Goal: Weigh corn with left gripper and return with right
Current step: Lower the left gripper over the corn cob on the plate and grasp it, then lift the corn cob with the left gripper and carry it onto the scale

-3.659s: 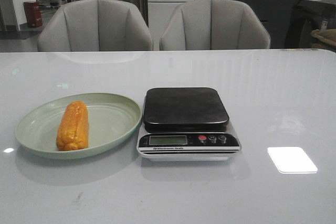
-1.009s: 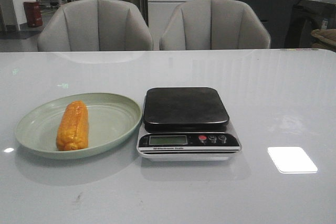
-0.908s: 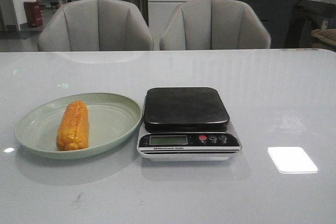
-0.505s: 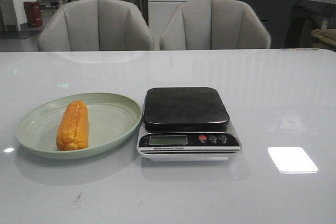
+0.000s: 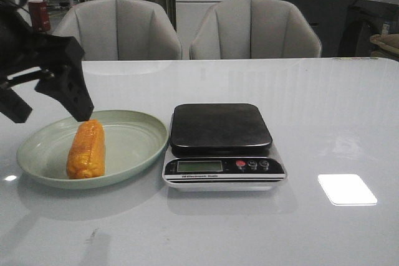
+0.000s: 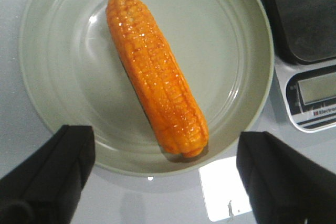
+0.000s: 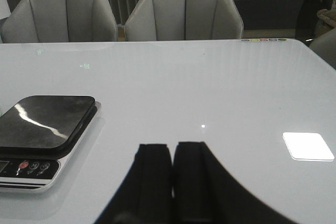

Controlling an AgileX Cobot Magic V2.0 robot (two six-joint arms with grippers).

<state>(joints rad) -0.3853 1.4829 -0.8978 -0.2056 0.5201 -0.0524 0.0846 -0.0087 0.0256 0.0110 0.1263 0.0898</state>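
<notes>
- Corn (image 5: 86, 149) lies on its side in a pale green plate (image 5: 134, 147), and we see it resting left of the plate's middle, its long axis running away from the robot.
- In the left wrist view the same cob (image 6: 156, 74) shows neat rows of glossy orange kernels and two blunt ends, lying on the plate (image 6: 231, 45).
- We find the left gripper (image 5: 47, 99) hanging above the far left part of the plate, clear of the corn, with its jaws spread wide.
- From the left wrist camera, one black finger (image 6: 47, 174) sits at one side and the other at the opposite side, and the near end of the cob shows in the gap between them without touching either.
- Just to the right of the plate stands a digital kitchen scale (image 5: 221, 144), its dark weighing platform bare and its display panel with three small buttons facing the robot.
- Plate and scale both rest on a glossy white counter (image 5: 330, 116), which carries a bright rectangular reflection near the right front.
- We see the right gripper (image 7: 172, 174) only in its own wrist view, its jaws pressed together on nothing, held over the counter beside the scale (image 7: 44, 124).
- Two grey upholstered chairs (image 5: 254, 28) stand behind the counter's far edge.
</notes>
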